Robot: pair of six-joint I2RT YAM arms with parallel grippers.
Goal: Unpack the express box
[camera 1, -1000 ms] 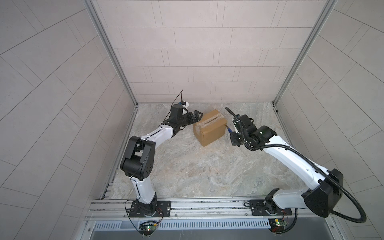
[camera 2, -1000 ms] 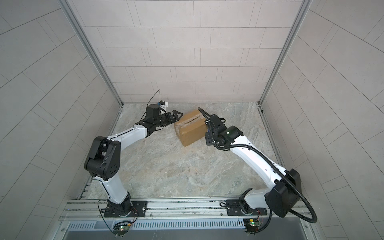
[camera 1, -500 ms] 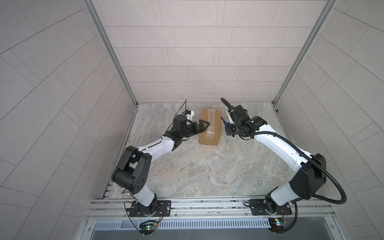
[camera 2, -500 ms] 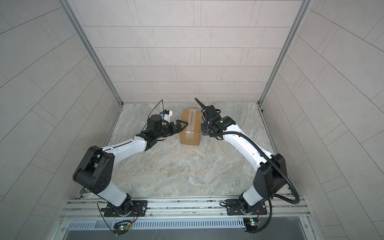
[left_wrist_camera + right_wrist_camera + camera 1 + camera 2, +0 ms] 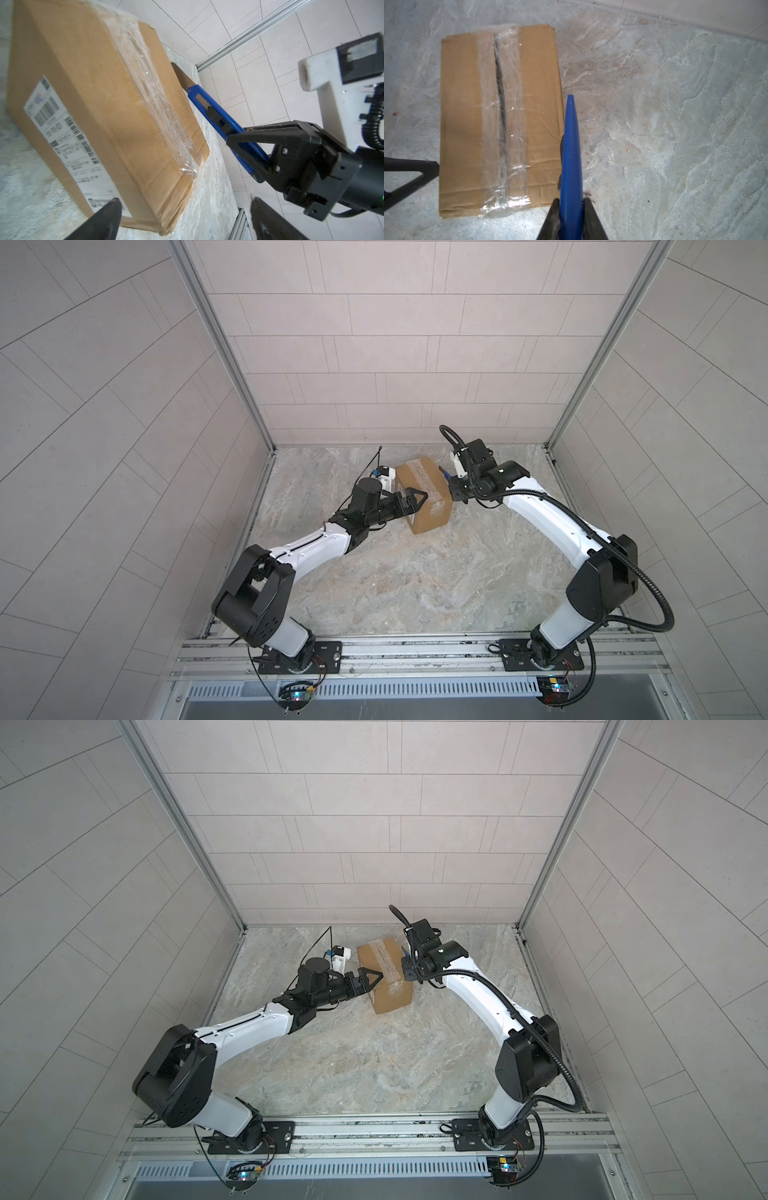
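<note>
As taped cardboard express box [image 5: 430,516] is sitting newly askew, left gripper [image 5: 420,499] is gaping; right gripper [image 5: 571,204] clamping slim blue cutter [image 5: 570,135].

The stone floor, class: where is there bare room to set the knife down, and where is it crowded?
The widest bare floor lies between the box and the front rail, between the arms. More lies beyond the knife, towards the right wall. Crowded: the box, with the open left gripper on one side and the right gripper holding the knife on the other.
</note>
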